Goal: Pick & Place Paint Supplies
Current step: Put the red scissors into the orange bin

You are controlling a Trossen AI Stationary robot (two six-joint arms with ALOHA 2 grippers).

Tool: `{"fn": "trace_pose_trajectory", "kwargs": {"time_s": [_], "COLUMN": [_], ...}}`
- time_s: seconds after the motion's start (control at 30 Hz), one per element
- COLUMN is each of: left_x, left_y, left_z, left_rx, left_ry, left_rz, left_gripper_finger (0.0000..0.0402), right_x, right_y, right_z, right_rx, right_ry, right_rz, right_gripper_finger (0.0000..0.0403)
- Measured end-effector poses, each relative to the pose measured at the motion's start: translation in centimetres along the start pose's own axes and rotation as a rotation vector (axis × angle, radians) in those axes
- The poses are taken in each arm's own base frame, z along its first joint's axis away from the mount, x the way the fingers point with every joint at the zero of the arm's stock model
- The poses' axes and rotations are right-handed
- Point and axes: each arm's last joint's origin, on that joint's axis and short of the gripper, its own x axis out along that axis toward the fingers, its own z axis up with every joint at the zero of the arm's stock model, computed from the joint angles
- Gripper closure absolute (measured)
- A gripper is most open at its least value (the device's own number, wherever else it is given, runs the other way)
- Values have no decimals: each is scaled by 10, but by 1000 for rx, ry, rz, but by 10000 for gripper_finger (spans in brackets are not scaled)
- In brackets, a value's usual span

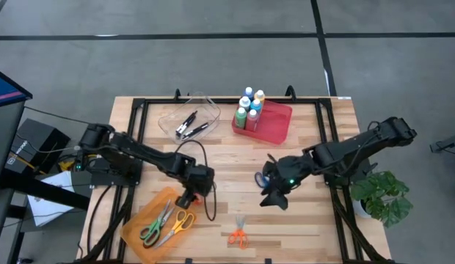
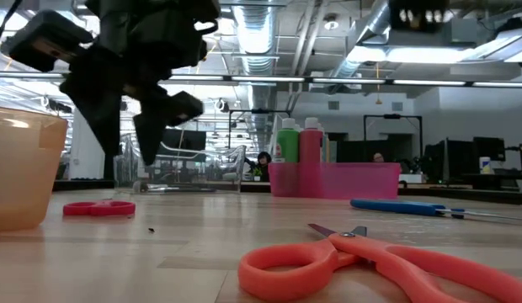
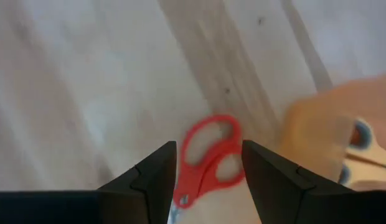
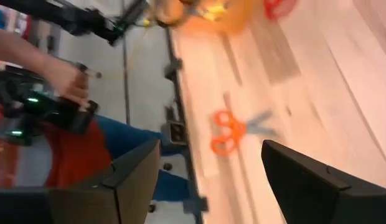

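Paint bottles [image 1: 249, 106], upright in the pink tray [image 1: 275, 126] at twelve o'clock, judged light, rigid, slippery: grip mid-body; both arms' jaws open, empty.

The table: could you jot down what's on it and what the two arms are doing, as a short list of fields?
Paint bottles: upright in the pink tray, e.g. green bottle
Clear tray: holds dark items
Orange bin: holds scissors
Red scissors: on the wood, between the left tool's open fingers
Left tool: open, beside the orange bin
Right tool: open, empty, mid-table
Orange scissors: lying loose on the table
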Motion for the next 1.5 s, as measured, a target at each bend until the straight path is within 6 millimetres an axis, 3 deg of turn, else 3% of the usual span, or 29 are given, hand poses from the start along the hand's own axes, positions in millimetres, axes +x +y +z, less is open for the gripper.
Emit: {"fn": "trace_pose_trajectory", "kwargs": {"time_s": [0.27, 0.43, 0.6, 0.8, 1.0, 1.37, 1.5], "left_x": [3, 24, 41, 47, 47, 45, 45], "left_y": [2, 1, 2, 5, 6, 24, 26], "left_z": [8, 7, 9, 9, 6, 1, 0], "left_rx": [117, 162, 203, 211, 273, 219, 214], "left_ry": [-50, 15, 77, 102, 140, 152, 163], "left_rz": [25, 29, 69, 59, 51, 87, 98], "left_gripper_finger": [225, 225, 225, 231, 288, 389, 394], "right_x": [19, 24, 24, 24, 25, 25, 25], "right_y": [-28, -37, -37, -36, -34, -34, -34], "right_z": [-24, -31, -30, -30, -32, -33, -32], "right_rx": [70, 84, 71, 57, 51, 55, 54], "right_ry": [79, 89, 84, 81, 67, 55, 49], "right_rz": [-79, -92, -84, -79, -90, -99, -103], "right_gripper_finger": [127, 127, 127, 127, 127, 127, 127]}}
